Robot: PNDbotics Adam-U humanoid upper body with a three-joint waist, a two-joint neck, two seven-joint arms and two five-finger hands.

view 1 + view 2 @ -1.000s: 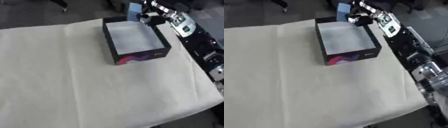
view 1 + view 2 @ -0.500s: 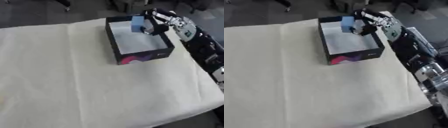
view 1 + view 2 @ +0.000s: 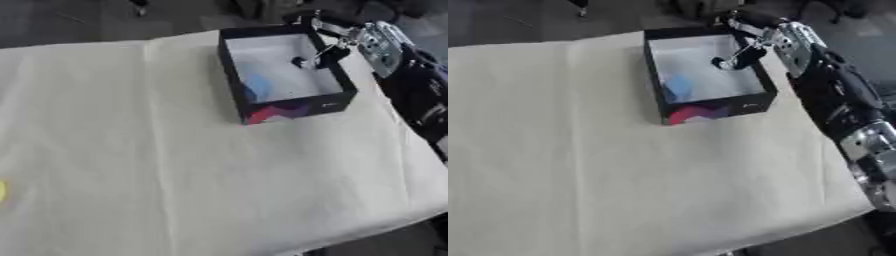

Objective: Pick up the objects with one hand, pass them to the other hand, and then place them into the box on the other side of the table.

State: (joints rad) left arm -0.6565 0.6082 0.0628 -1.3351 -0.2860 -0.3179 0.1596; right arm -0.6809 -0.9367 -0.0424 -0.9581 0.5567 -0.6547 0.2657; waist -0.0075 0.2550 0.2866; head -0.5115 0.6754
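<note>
A black box (image 3: 339, 86) with a white inside and a red and purple front stands at the far right of the cream-covered table (image 3: 175, 150). A light blue object (image 3: 679, 85) lies inside it, against the left wall. My right hand (image 3: 741, 54) hangs over the box's right side with its fingers spread and nothing in them. The right arm (image 3: 833, 95) runs along the table's right edge. My left hand shows in neither view.
A small yellow thing (image 3: 2, 191) peeks in at the left edge of the left eye view. Dark floor and chair legs lie beyond the table's far edge. The table's front edge drops off at the lower right.
The right hand carried the blue object over the box and let go of it; it now lies inside. The camera has also shifted, moving the whole scene in the pictures.
</note>
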